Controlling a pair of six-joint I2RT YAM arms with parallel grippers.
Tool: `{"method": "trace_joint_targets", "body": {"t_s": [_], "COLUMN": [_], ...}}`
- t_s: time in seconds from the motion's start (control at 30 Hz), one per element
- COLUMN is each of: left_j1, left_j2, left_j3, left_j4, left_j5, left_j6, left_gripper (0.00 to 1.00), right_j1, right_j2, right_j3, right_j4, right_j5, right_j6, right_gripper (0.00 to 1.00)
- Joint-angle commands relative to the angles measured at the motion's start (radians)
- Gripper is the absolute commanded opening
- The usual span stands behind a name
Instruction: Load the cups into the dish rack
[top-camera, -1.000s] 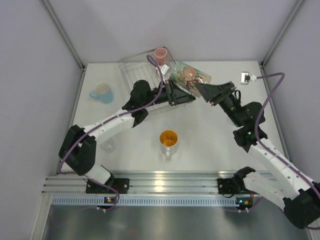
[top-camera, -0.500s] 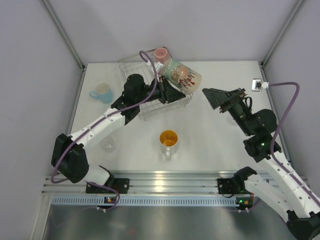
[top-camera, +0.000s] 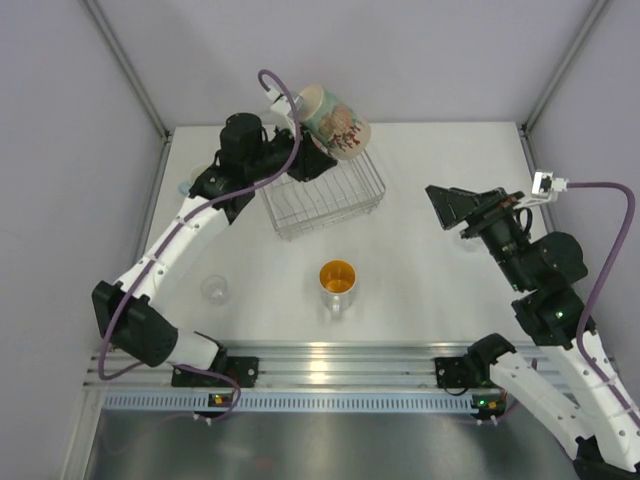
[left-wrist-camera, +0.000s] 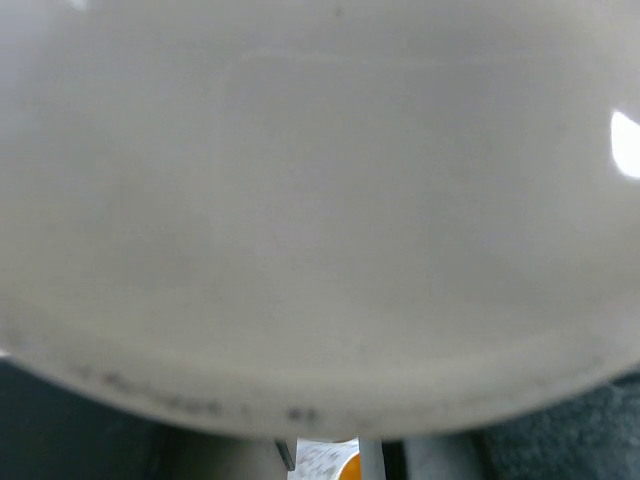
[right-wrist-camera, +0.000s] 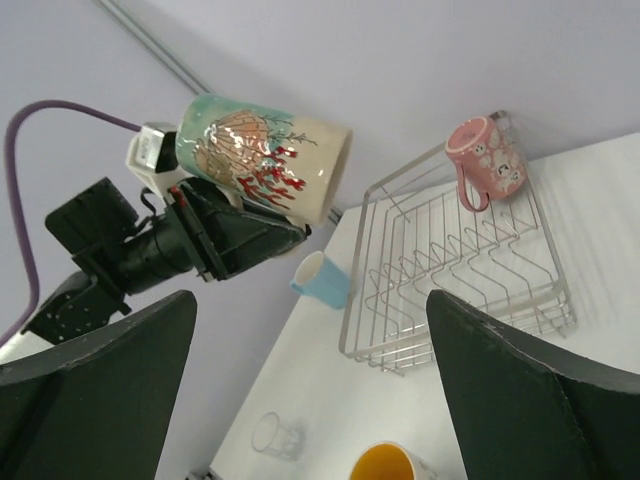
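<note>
Ahead of the right fingers: open dish rack, pink cup at far corner, floral mug above-left.

a robot lab cell: bare grey walls, aluminium frame posts, white table, metal mounting rail.

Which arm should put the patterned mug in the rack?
Left: the left gripper grips the patterned mug, raised close to the dish rack; the right gripper stands open, empty, off to the side.

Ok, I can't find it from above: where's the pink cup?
The right wrist view shows the pink cup tilted at the far corner of the dish rack; from above, the held painted mug hides it.
</note>
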Motion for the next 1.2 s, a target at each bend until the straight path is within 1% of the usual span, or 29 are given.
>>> {"method": "trace_joint_targets", "body": {"t_s": [0.0,0.1,0.17,0.2,0.23,0.33,0.37,0.43,0.47,0.5,0.53,0.63,0.73,0.9,1.17], "left_j1": [0.025,0.068,0.093,0.119,0.134,0.217,0.249,0.26,0.266,0.269,0.272,0.298,0.311,0.32,0.321], "left_j2": [-0.005,0.036,0.079,0.098,0.131,0.202,0.239,0.273,0.285,0.314,0.328,0.388,0.443,0.516,0.645], "left_j3": [0.156,0.21,0.242,0.252,0.276,0.337,0.345,0.356,0.358,0.361,0.361,0.37,0.378,0.408,0.535], "left_j4": [-0.002,-0.066,-0.079,-0.079,-0.08,-0.083,-0.083,-0.082,-0.083,-0.083,-0.083,-0.083,-0.083,-0.083,-0.06], "left_j5": [-0.045,-0.071,-0.09,-0.09,-0.079,0.026,0.021,-0.045,-0.068,-0.096,-0.101,-0.116,-0.143,-0.151,-0.191], "left_j6": [0.179,0.271,0.354,0.37,0.38,0.37,0.385,0.431,0.489,0.514,0.552,0.593,0.621,0.664,0.673], "left_gripper": [0.0,0.0,0.0,0.0,0.0,0.0,0.0,0.0,0.0,0.0,0.0,0.0,0.0,0.0,0.0], "right_j1": [0.001,0.001,0.001,-0.001,0.001,-0.001,-0.001,0.001,0.001,0.001,0.001,0.001,0.001,0.001,0.001], "right_j2": [-0.017,-0.039,-0.049,-0.057,-0.06,-0.071,-0.074,-0.082,-0.086,-0.098,-0.105,-0.126,-0.134,-0.125,-0.115], "right_j3": [0.029,0.003,-0.016,-0.02,-0.023,-0.028,-0.028,-0.025,-0.025,-0.025,-0.031,-0.042,-0.052,-0.06,-0.066], "right_j4": [-0.089,-0.091,-0.09,-0.091,-0.091,-0.102,-0.103,-0.122,-0.129,-0.134,-0.139,-0.143,-0.148,-0.154,-0.155], "right_j5": [0.042,0.039,0.034,0.03,0.03,0.028,0.034,0.04,0.05,0.053,0.063,0.076,0.083,0.074,0.083], "right_j6": [-0.025,-0.025,-0.027,-0.031,-0.041,-0.065,-0.073,-0.088,-0.094,-0.099,-0.107,-0.117,-0.124,-0.133,-0.157], "right_gripper": [0.99,0.99,0.99,0.99,0.99,0.99,0.99,0.99,1.0,0.99,0.99,0.99,0.99,0.99,0.99]}}
